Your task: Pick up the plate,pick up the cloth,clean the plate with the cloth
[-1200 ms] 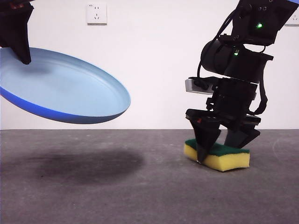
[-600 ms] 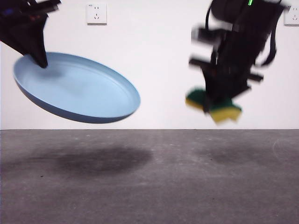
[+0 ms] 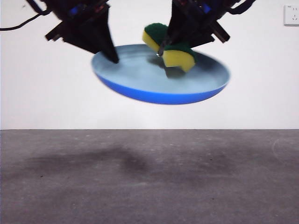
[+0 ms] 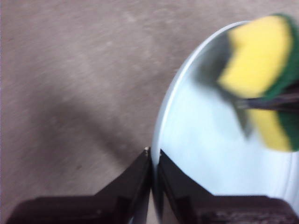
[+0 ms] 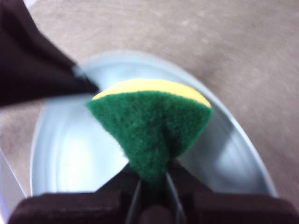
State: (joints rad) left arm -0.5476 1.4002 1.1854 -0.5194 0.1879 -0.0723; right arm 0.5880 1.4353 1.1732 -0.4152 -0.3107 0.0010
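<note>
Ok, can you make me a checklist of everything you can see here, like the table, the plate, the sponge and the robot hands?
Surface: grey table, with soft shadows under the raised things.
Job's things: light-blue plate held in the air, tilted; yellow and green sponge pinched and bent, right over the plate's inside; whether it touches is too blurred to tell.
Clutter: nothing seen.
Grippers: left gripper shut on the plate's rim; right gripper shut on the sponge.
Cables: one black cable by the arm holding the plate.
Surroundings: white wall, wall socket at the top corner.
</note>
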